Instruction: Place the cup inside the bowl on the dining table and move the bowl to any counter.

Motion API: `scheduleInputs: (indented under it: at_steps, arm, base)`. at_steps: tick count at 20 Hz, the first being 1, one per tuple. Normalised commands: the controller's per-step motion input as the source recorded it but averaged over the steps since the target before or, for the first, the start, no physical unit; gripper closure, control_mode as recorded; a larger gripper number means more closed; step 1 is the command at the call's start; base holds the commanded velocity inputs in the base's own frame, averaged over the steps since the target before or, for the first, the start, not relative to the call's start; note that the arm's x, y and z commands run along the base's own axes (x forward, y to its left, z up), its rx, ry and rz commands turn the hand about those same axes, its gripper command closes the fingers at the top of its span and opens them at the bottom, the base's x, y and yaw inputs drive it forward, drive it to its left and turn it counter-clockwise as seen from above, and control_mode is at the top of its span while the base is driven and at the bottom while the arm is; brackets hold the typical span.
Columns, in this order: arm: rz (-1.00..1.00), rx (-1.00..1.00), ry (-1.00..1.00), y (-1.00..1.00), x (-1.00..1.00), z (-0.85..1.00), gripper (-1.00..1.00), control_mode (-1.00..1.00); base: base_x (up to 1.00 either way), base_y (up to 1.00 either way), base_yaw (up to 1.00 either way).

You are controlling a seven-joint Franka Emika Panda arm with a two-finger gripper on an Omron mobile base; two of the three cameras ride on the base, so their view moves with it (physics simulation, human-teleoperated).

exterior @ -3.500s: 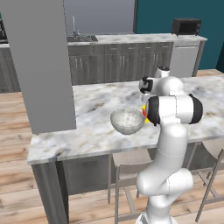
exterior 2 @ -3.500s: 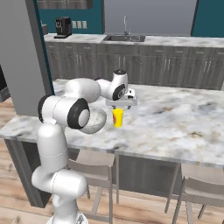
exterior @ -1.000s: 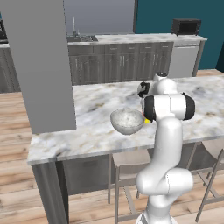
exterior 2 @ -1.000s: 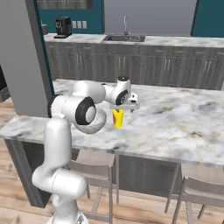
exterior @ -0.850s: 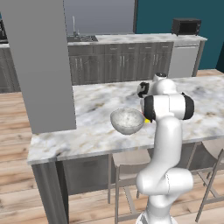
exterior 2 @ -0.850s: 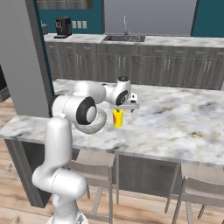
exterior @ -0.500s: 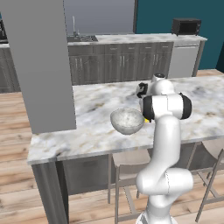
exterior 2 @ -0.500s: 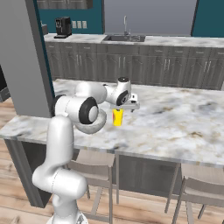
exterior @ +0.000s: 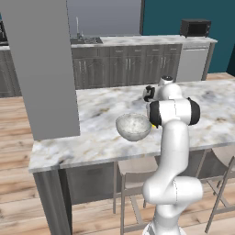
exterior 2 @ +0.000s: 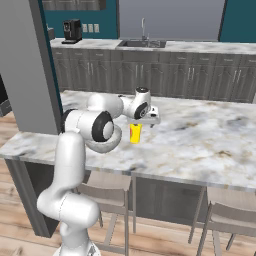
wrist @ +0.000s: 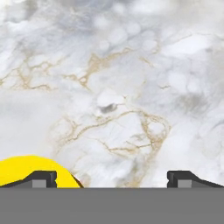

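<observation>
The small yellow cup (exterior 2: 135,133) is standing upright on the veined marble dining table (exterior 2: 210,145), near the speckled grey-white bowl (exterior: 133,126). The two-finger gripper (exterior 2: 148,121) is hovering just above it, jaws spread wide, apparently lining up for a grasp.

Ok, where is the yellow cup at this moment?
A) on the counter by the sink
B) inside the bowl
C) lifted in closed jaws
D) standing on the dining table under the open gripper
D: the cup stands on the dining table beneath the open gripper, apart from the bowl.
</observation>
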Motion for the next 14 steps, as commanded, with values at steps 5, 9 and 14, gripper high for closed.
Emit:
scheduleInputs:
  at_steps: [5, 9, 14]
  arm:
    - [0.00, 0.00, 0.06, -0.04, -0.08, -0.08, -1.00, -1.00]
    - [0.00, 0.00, 0.06, -0.05, -0.15, -0.15, -1.00, -1.00]
    - [0.00, 0.00, 0.06, 0.00, -0.06, -0.13, -1.00, -1.00]
  base:
    - [0.00, 0.00, 0.00]
    - [0.00, 0.00, 0.00]
    - [0.00, 0.00, 0.00]
